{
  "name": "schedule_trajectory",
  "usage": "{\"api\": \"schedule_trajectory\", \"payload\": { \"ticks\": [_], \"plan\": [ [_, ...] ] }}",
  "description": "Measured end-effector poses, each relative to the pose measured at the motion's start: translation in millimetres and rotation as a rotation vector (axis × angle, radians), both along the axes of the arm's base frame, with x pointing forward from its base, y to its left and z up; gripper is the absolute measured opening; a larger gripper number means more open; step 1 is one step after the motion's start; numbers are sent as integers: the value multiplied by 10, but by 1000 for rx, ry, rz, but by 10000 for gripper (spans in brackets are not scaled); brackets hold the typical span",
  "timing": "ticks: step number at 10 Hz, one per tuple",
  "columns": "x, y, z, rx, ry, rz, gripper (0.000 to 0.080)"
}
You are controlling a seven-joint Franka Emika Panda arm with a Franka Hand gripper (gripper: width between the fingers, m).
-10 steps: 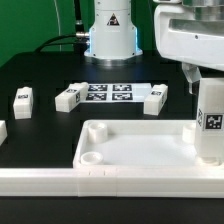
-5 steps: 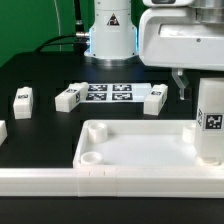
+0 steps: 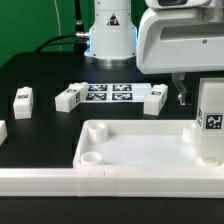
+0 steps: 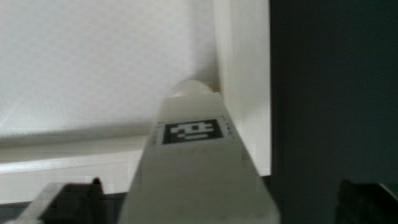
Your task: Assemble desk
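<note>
We see the claw (image 4: pixel 217 205) released, its fingers (image 4: pixel 71 200) spread wide on either side of an upright leg (image 3: pixel 210 118) and clear of it. That leg stands at the exterior view's right edge, on the right-hand corner of the tray top (image 3: pixel 130 127). The tray top lies in the lower middle of the frame on the black desk (image 3: pixel 40 75). Loose legs (image 3: pixel 67 98) lie across the middle, two of them flanking the marker board (image 3: pixel 108 94). A low white rail (image 3: pixel 60 181) runs along the bottom.
</note>
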State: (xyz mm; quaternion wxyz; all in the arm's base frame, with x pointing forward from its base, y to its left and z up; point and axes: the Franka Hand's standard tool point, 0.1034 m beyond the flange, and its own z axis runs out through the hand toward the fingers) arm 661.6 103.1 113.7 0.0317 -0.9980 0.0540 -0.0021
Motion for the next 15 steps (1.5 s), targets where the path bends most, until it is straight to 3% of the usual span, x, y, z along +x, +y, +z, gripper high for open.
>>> {"api": "schedule_trajectory", "payload": {
  "ticks": [1,2,3,7,11,15],
  "plan": [
    [0,0,0,0,0,2,559],
    [0,0,0,0,0,2,376],
    [3,-26,0,-4,0,2,292],
    [1,-43,-7,-1,3,-34,292],
    [6,-84,-23,49,13,-424,292],
    [4,-76,-28,63,43,-810,292]
  ]
}}
